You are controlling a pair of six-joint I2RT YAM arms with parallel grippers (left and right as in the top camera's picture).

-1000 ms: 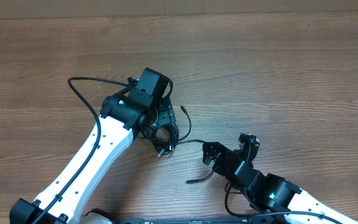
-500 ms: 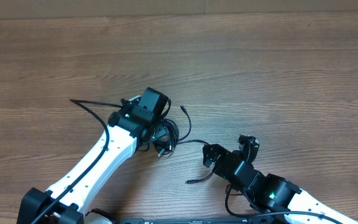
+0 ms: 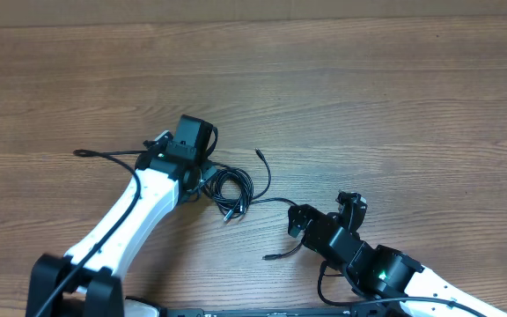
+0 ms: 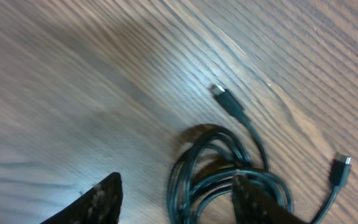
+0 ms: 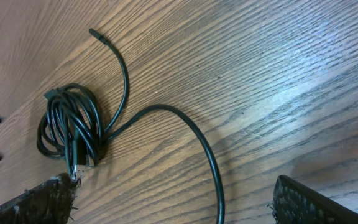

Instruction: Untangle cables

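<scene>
The thin black cables (image 3: 232, 188) lie in a tangled coil at the table's middle. One loose end runs up to a plug tip (image 3: 258, 154). Another strand trails right and down to a plug (image 3: 269, 257). My left gripper (image 3: 204, 178) is open at the coil's left edge. In the left wrist view the coil (image 4: 211, 179) lies between my open fingers (image 4: 176, 198), against the right finger, with two plugs (image 4: 220, 93) (image 4: 341, 164) beyond. My right gripper (image 3: 324, 213) is open. In the right wrist view a strand (image 5: 211, 163) passes between its fingers (image 5: 179, 205), and the coil (image 5: 70, 127) lies far left.
The wooden table (image 3: 394, 97) fills the view. The left arm's own thicker black cable (image 3: 104, 154) loops out to the left of its wrist. The right arm's body (image 3: 385, 273) sits at the bottom right edge.
My left gripper has moved left and off the top of the coil, which now shows uncovered. The coil and the right arm have not visibly moved.
</scene>
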